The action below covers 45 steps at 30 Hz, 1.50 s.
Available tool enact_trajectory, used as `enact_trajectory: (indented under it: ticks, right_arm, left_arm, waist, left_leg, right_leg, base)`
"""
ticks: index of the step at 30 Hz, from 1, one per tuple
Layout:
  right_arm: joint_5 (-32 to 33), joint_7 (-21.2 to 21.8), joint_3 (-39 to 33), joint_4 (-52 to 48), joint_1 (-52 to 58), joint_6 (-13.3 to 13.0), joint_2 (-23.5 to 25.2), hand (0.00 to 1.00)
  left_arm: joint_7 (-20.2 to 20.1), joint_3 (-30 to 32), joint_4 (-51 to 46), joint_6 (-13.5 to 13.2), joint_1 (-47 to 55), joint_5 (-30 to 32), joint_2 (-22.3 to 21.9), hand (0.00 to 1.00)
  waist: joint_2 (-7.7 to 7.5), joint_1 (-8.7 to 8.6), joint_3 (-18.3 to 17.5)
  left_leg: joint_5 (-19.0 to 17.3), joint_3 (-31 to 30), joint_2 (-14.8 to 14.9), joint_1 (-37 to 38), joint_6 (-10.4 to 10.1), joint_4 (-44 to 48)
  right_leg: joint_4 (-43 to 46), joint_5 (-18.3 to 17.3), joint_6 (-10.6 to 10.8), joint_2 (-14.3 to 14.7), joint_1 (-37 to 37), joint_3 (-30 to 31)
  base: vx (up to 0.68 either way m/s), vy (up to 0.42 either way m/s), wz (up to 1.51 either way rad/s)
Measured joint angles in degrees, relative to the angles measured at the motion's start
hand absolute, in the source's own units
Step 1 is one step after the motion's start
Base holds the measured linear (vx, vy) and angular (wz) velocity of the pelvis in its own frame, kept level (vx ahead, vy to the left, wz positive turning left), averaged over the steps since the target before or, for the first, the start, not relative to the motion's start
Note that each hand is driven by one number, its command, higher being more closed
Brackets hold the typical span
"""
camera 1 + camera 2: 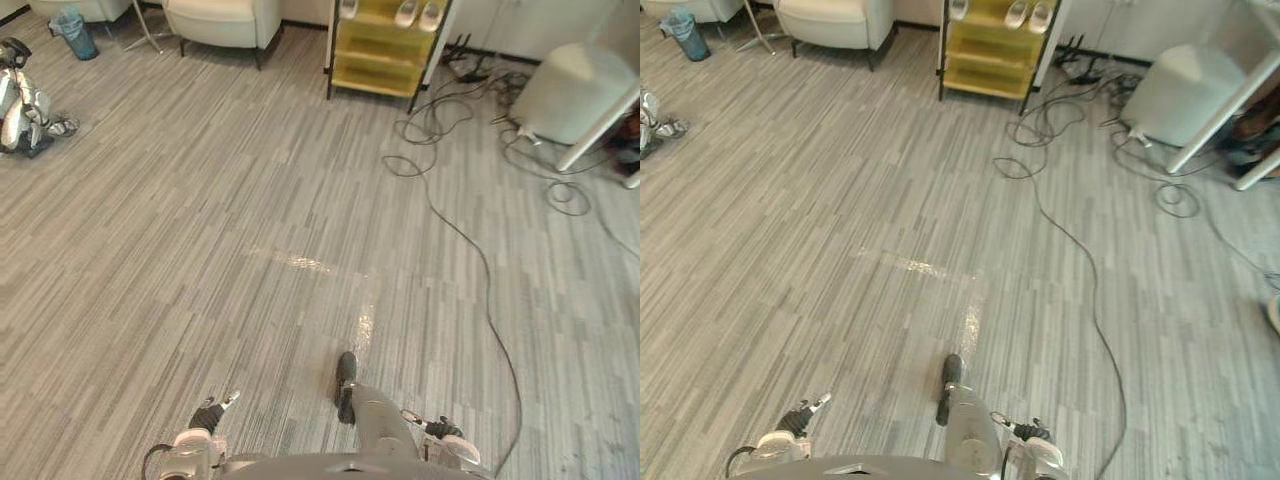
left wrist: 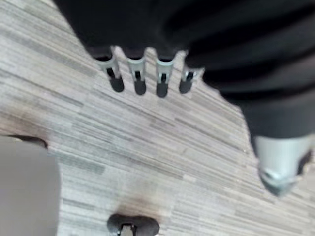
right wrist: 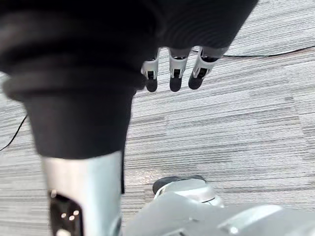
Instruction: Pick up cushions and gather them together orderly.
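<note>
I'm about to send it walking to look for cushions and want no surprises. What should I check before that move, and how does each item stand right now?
1. The left robot hand is free: ok, fingers straight, holding nothing.
2. The right robot hand is free: ok, fingers straight, holding nothing.
3. A cushion to go for is chosen: cannot tell; the armchair ahead is cut off by the picture's edge.
4. Route toward the yellow shelf: not ok, loose cables loop over the floor beside it.
5. Route toward the armchair: ok, plain carpet lies between.
</note>
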Motion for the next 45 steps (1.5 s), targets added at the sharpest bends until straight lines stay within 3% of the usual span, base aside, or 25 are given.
enact_trajectory:
  ticks: [1, 2, 4, 6, 9, 10, 12, 13, 14, 15, 17, 19, 22, 24, 28, 29, 30, 31, 33, 35, 36, 41, 45]
  right_arm:
    - [0.02, -0.01, 0.22, -0.01, 0.06, -0.01, 0.0, 0.0]
    - [0.04, -0.06, 0.95, -0.01, 0.38, -0.11, -0.12, 0.0]
    - [0.1, -0.03, 0.94, 0.18, 0.52, -0.06, 0.0, 0.0]
    - [0.18, -0.05, 1.38, 0.06, 0.61, -0.12, -0.05, 0.0]
    - [0.68, -0.09, 1.31, 0.07, -0.05, -0.09, 0.29, 0.0]
    - [0.7, -0.14, 0.87, 0.04, 0.26, -0.1, 0.76, 0.0]
    - [1.22, -0.23, 0.79, -0.01, 0.83, -0.12, 0.67, 0.0]
    - [1.19, -0.24, 1.05, 0.01, 1.01, -0.12, 0.55, 0.0]
    - [1.2, -0.35, 1.84, -0.03, 1.1, -0.21, 0.58, 0.0]
    - [1.1, -0.49, 2.7, 0.02, 0.94, -0.23, 1.34, 0.0]
    - [1.0, -0.51, 2.94, 0.11, 1.08, -0.09, 2.38, 0.0]
    - [0.49, -0.43, 2.41, 0.08, 1.3, 0.01, 3.04, 0.0]
    - [0.37, 0.08, 1.38, -0.46, 0.53, -0.05, 3.13, 0.0]
    - [0.02, 0.1, 0.85, -0.23, -0.05, 0.0, 3.11, 0.0]
    - [0.02, 0.36, 0.89, -0.58, -1.05, -0.02, 3.09, 0.0]
    - [0.0, 0.36, 0.93, -1.01, -1.1, -0.01, 3.15, 0.0]
    - [-0.09, 0.34, 1.11, -1.19, -0.76, 0.0, 3.3, 0.0]
    - [-0.08, 0.35, 1.29, -1.1, 0.29, 0.04, 3.66, 0.0]
    - [-0.09, 0.33, 0.77, -0.72, 1.77, 0.09, 1.22, 0.0]
    - [-0.1, 0.29, -0.25, 0.13, 2.37, 0.18, -0.39, 0.0]
    - [-0.09, 0.28, -0.36, 0.31, 2.8, 0.42, -0.36, 0.0]
    - [-0.07, 0.21, -1.56, 0.36, 3.95, 0.79, 0.36, 0.0]
    - [-0.05, 0.03, -1.67, 0.58, 4.63, 0.77, 1.75, 0.0]
  left_arm:
    - [-0.07, 0.28, -0.01, 0.0, -0.04, -0.01, -0.04, 0.0]
    - [-0.23, 0.46, -0.19, -0.11, -0.04, -0.06, 0.04, 0.0]
    - [-0.29, 0.42, -1.07, -0.48, -0.09, -0.18, 0.06, 0.0]
    - [-0.38, 0.27, -2.13, -0.99, -0.07, -0.22, -0.6, 0.0]
    - [-0.38, 0.15, -3.43, -1.45, -0.41, -0.24, -0.99, 0.0]
    - [-0.36, -0.29, -3.7, -1.59, -0.59, -0.28, -0.93, 0.0]
    - [-0.23, -0.93, -3.89, -1.64, -0.52, -0.3, -0.95, 0.0]
    - [-0.2, -0.91, -3.91, -1.69, -0.32, -0.72, -0.95, 0.0]
    - [-0.18, -0.87, -3.83, -1.65, -0.23, -1.12, -0.48, 0.0]
    - [-0.27, -0.84, -4.01, -1.67, -0.49, -1.4, 0.62, 0.0]
    - [-0.32, -0.83, -4.02, -1.68, -0.98, -1.53, 1.81, 0.0]
    - [-0.32, -0.84, -3.68, -1.58, -1.33, -1.66, 2.41, 0.0]
    - [-0.27, -2.04, -1.5, -1.01, -1.33, -1.69, 3.25, 0.0]
    - [-0.26, -3.41, -1.04, -0.92, -0.89, -1.7, 3.88, 0.0]
    - [-0.03, -3.42, -0.77, -0.02, 0.25, -1.7, 3.8, 0.0]
    - [0.16, -3.39, -0.54, 0.04, 0.51, -1.7, 3.86, 0.0]
    - [0.16, -3.29, -0.28, 0.04, 0.97, -1.69, 4.2, 0.0]
    - [0.1, -2.96, -0.23, 0.04, 1.09, -1.69, 5.29, 0.0]
    - [0.23, -2.82, 0.64, 0.06, 0.94, -1.31, 3.53, 0.0]
    - [0.14, -2.85, 0.42, 0.0, 1.03, -1.18, 1.79, 0.0]
    - [0.13, -2.78, 0.43, 0.01, 1.04, -1.18, 1.38, 0.0]
    - [0.01, -2.88, 0.12, 0.01, 1.24, -1.15, 1.7, 0.0]
    - [-0.25, -3.03, 0.11, 0.02, 1.27, -1.13, 2.44, 0.0]
  waist:
    - [0.09, 0.07, 0.11]
    - [0.43, 0.36, 0.28]
    - [0.04, 1.35, 0.35]
    - [-0.99, 1.6, 0.57]
    - [-0.76, 2.52, 0.63]
    - [-1.02, 2.74, 0.8]
    - [-0.98, 2.99, 0.77]
    - [-0.88, 3.39, 0.7]
    - [-1.4, 3.74, 0.56]
    - [-2.99, 3.75, 0.13]
    - [-5.12, 4.12, -0.31]
    - [-6.14, 4.64, -0.7]
    - [-5.83, 4.02, -1.11]
    - [-5.47, 4.06, -1.13]
    - [-3.98, 3.41, -1.16]
    - [-3.81, 3.29, -1.24]
    - [-4.33, 3.24, -1.59]
    - [-6.79, 3.17, -2.12]
    - [-4.32, 3.15, -2.6]
    - [-1.51, 2.74, -3.08]
    - [-1.06, 2.79, -3.28]
    - [-1.71, 2.87, -4.03]
    - [-3.76, 2.88, -4.86]
  left_leg:
    - [2.14, 0.48, 0.87, -1.59, -0.67, 4.13]
    - [3.19, 5.4, 5.0, -6.08, -0.35, 16.34]
    - [1.26, 11.97, 8.22, -9.09, 1.4, 22.4]
    - [-1.14, 16.38, 8.55, -13.99, 2.57, 21.56]
    - [-2.85, 17.94, 6.31, -21.29, 1.91, 5.46]
    - [-2.01, 16.11, 3.8, -22.2, 1.33, -3.25]
    - [2.62, 11.71, 0.48, -21.84, 0.97, -15.26]
    - [8.19, 9.65, -0.3, -21.33, 0.54, -19.42]
    - [13.41, 9.11, -1.26, -20.23, 1.77, -19.91]
    - [12.92, 9.56, -2.76, -20.97, 4.43, -17.11]
    - [8.8, 10.8, -3.91, -22.14, 5.37, -13.09]
    - [4.87, 12.4, -4.51, -21.88, 6.25, -10.16]
    - [0.64, 16.5, -5.33, -15.2, 9.34, -10.13]
    - [0.18, 16.62, -5.84, -10.34, 9.66, -13.05]
    - [0.2, 16.61, -4.55, -3.87, 9.63, -17.74]
    - [0.06, 16.53, -3.72, -2.79, 9.26, -17.71]
    - [-0.19, 16.36, -3.79, -2.39, 8.33, -17.12]
    - [-1.2, 15.86, -5.61, -2.36, 6.71, -15.56]
    - [-3.63, 12.4, -3.95, -2.47, 5.66, -12.98]
    - [-2.73, 10.56, -3.25, -2.57, 5.61, -17.89]
    - [-2.39, 10.37, -3.16, -1.9, 5.08, -18.8]
    - [-0.72, 10.26, -2.88, 0.19, 4.29, -22.01]
    - [0.73, 10.31, -4.41, 0.24, 4.93, -22.54]
  right_leg:
    - [-0.69, -0.63, -0.27, 0.56, 1.44, 0.17]
    - [-4.42, -1.29, -0.88, 2.81, 6.91, 0.11]
    - [-8.33, -1.33, -1.19, 3.87, 12.92, 0.17]
    - [-12.45, -1.54, -1.12, 3.74, 18.3, 1.05]
    - [-15.61, -2.7, 0.65, 2.08, 22.9, 2.27]
    - [-15.63, -3.9, 1.85, 0.52, 24.44, 2.44]
    - [-15.52, -5.68, 3.66, -1.11, 26.26, 2.89]
    - [-15.39, -7.23, 4.89, -1.64, 27.21, 3.61]
    - [-15.3, -8.61, 6.09, -2.38, 28.13, 4.72]
    - [-14.29, -10.53, 7.17, -4.12, 28.24, 5.84]
    - [-11.77, -12.45, 8.12, -6.16, 27.46, 6.45]
    - [-6.36, -13.78, 8.47, -7.67, 25.78, 7.81]
    - [23.52, -14.37, 9.26, -10.68, 14.08, 12.7]
    - [30.32, -16.81, 7.85, -10.8, 11.47, 8.84]
    - [26.08, -20.02, 5.54, -8.93, 6.56, 0.75]
    - [20.7, -19.69, 4.79, -7.46, 4.83, -1.03]
    - [14.19, -16.5, 3.91, -6.34, 4.48, -1.85]
    - [7.56, -5.61, 1.7, -6.8, 4.3, -1.62]
    - [7.53, -7.11, 2.1, -6.12, 6.82, -1.57]
    - [4.23, -6.78, 2.61, -4.63, 9.34, -2.68]
    - [3.51, -6.7, 2.81, -4.14, 9.89, -2.73]
    - [-5.31, -2.97, 4.3, -2.01, 14.32, -2.53]
    - [-13.41, 1.73, 4.89, -1.5, 17.6, -1.87]
  base:
    - [0.59, -0.238, 0.09]
    - [0.48, -0.177, -0.03]
    - [0.48, -0.167, -0.14]
    - [0.47, -0.106, -0.11]
    - [0.42, 0.039, -0.19]
    - [0.37, 0.17, -0.04]
    - [0.29, 0.184, -0.08]
    - [0.24, 0.206, -0.31]
    - [0.39, 0.317, -0.4]
    - [0.41, 0.316, -0.29]
    - [0.37, 0.222, -0.17]
    - [0.4, 0.225, -0.44]
    - [0.49, 0.262, -0.48]
    - [0.41, 0.083, -0.11]
    - [0.34, -0.001, -0.07]
    - [0.3, -0.064, -0.04]
    - [0.32, -0.086, 0.03]
    - [0.33, -0.102, 0.13]
    - [0.31, -0.081, 0.09]
    - [0.17, -0.029, 0.07]
    - [0.17, -0.008, 0.08]
    - [0.08, 0.039, -0.03]
    - [0.01, 0.063, -0.04]
